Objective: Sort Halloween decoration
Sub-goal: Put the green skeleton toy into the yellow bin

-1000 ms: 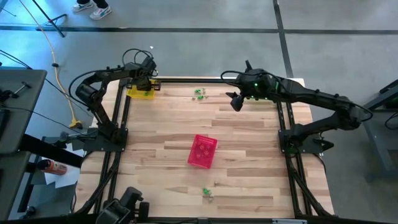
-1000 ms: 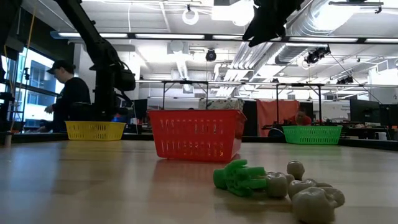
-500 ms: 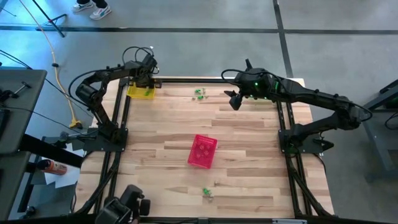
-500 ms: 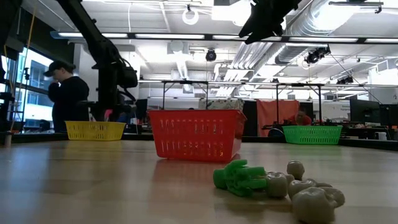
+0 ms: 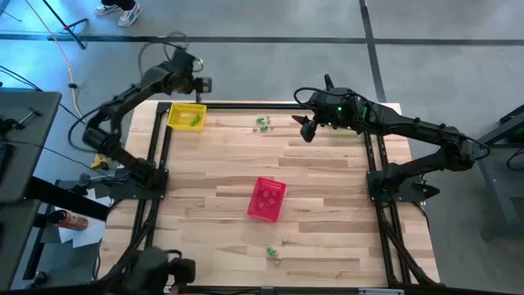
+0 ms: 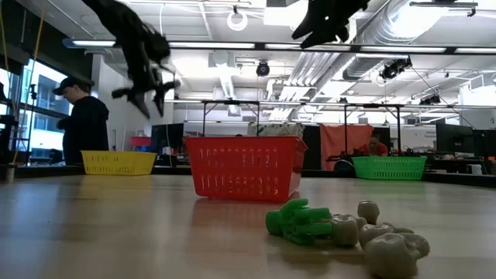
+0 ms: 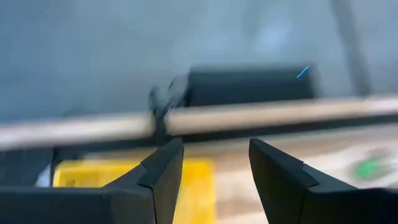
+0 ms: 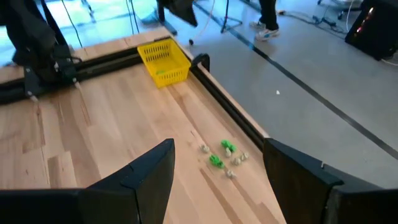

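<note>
Lower right gripper, fingers wide, off to the right of green trinkets by far counter edge; left gripper open, empty.

Tiny green and pale plastic Halloween trinkets lie in two loose clusters on the worktop: one cluster near the far edge, its green pieces beside small whitish ones, the other near the front edge, a green spiky piece touching pale skull-like lumps

Basket far-left corner; second basket mid-table; trinkets far edge; more trinkets near edge.
</note>
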Robot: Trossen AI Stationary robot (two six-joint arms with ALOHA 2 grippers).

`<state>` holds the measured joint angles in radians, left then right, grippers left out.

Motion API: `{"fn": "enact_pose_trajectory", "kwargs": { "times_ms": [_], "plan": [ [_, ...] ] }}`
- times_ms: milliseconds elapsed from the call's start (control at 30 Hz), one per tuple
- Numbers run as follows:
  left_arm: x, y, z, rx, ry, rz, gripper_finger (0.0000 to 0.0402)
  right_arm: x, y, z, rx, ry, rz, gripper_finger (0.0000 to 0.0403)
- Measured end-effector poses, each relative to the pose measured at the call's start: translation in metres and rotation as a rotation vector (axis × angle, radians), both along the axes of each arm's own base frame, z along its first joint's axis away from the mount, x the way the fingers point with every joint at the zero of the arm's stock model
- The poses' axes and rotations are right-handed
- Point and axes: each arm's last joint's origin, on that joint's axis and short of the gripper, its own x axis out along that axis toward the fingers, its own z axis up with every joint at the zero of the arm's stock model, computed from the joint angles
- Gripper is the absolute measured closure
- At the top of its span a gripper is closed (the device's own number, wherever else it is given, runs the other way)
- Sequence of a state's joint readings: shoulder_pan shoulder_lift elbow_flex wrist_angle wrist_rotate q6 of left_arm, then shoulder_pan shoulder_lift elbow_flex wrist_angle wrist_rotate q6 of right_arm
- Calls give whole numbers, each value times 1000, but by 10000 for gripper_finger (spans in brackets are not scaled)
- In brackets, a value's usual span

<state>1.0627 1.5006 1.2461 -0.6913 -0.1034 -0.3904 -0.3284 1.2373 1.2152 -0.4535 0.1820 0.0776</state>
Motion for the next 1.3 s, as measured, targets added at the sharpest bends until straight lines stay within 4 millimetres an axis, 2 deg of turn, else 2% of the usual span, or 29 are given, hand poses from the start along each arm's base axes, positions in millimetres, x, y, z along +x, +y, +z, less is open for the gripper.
{"fn": "enact_pose_trajectory", "kwargs": {
  "times_ms": [67,167,300,400,500,633,733,967,1300],
  "plan": [
    [1,-10,22,106,-84,-42,232,0,-2,2,0,-22,19,163],
    [6,-31,52,267,-224,-197,235,1,-6,5,18,-63,65,163],
    [20,-65,69,440,-408,-450,238,0,-10,8,35,-110,137,163],
    [32,-93,64,526,-531,-625,240,1,-12,10,39,-137,208,163],
    [42,-118,44,559,-623,-721,241,2,-11,12,51,-166,265,163],
    [50,-142,21,562,-756,-820,241,3,-9,14,69,-191,332,163],
    [55,-155,10,547,-773,-922,241,3,-7,15,75,-206,367,163],
    [62,-169,8,661,-676,-1151,241,4,-7,16,116,-225,368,163],
    [62,-169,8,684,-658,-1157,241,3,-6,14,167,-219,352,163]
  ]
}}
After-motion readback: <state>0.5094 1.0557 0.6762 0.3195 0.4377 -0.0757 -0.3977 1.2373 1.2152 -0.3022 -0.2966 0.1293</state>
